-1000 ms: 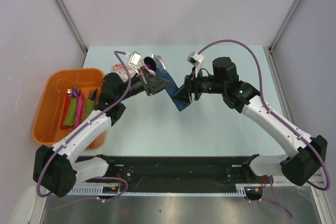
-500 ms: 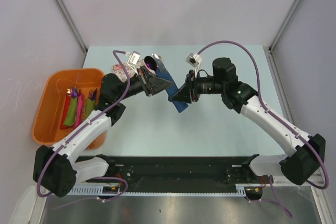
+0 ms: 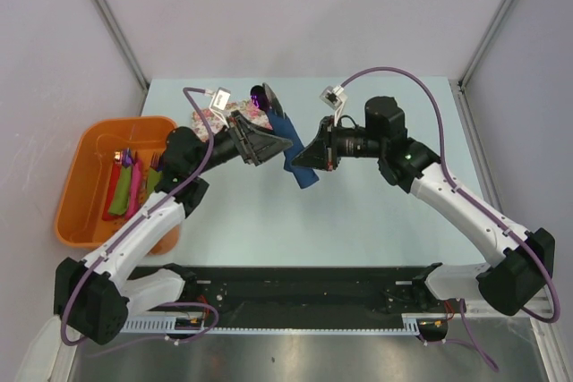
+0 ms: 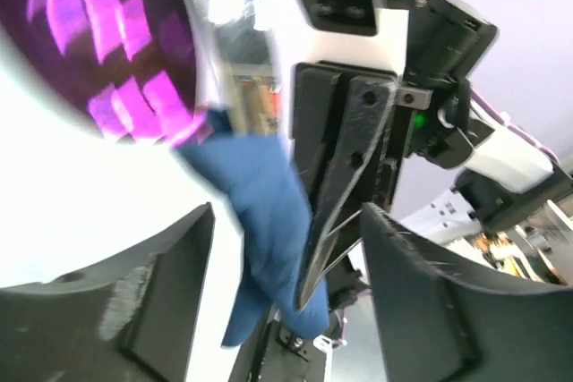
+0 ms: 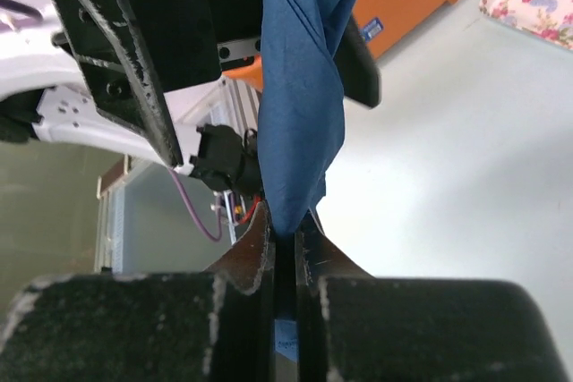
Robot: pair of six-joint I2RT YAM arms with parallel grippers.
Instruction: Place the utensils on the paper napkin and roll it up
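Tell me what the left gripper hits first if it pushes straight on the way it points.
Most likely the paper napkin, just ahead of the open left gripper; behind it sits the right gripper, shut on the napkin. Depth is unclear.

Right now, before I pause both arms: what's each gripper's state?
Left gripper: open, jaws wide apart.
Right gripper: closed, holding the paper napkin.
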